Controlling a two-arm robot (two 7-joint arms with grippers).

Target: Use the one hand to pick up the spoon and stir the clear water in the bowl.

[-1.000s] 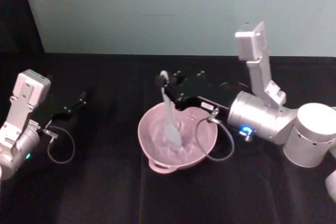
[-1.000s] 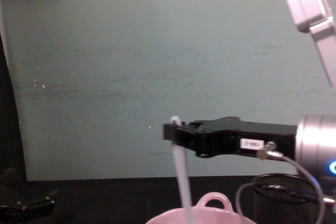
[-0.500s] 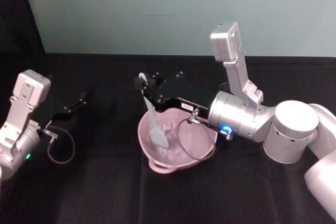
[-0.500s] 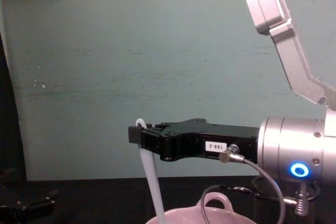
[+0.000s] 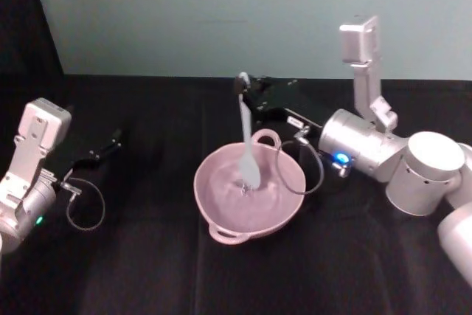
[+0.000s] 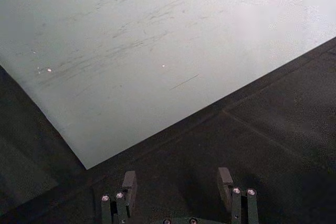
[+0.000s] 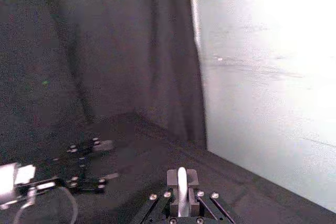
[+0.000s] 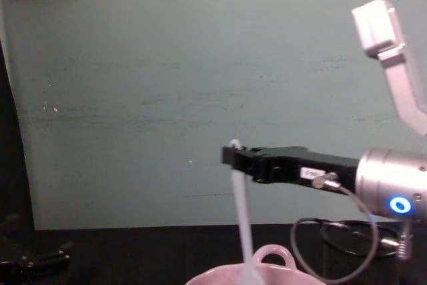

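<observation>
Right of centre in the head view, the right gripper [image 5: 241, 84] is clenched on the top end of the spoon [image 5: 245, 132]. It hangs above the far rim of the bowl [image 5: 204, 182], close to the top of the frame where the black table [image 5: 147, 271] meets the pale green wall [image 5: 184, 20]. The spoon drops nearly upright from the fingers, and its scoop sits down inside the bowl, a little toward the back. In the chest view the same gripper [image 8: 233, 155] reaches in from the right edge at mid height, with the spoon [image 8: 241, 215] running down to the bowl [image 8: 272, 254] at the bottom edge. The right wrist view shows the white handle end pinched between the closed fingers [image 7: 193, 178]. A cable [image 5: 304, 176] loops from the wrist over the bowl's right rim. Bare table lies open at the lower left and lower right of the head view. The left gripper [image 5: 110, 142] rests parked at the left edge, well apart from the bowl, and in its wrist view its fingers [image 6: 128, 183] stand spread with nothing between them.
</observation>
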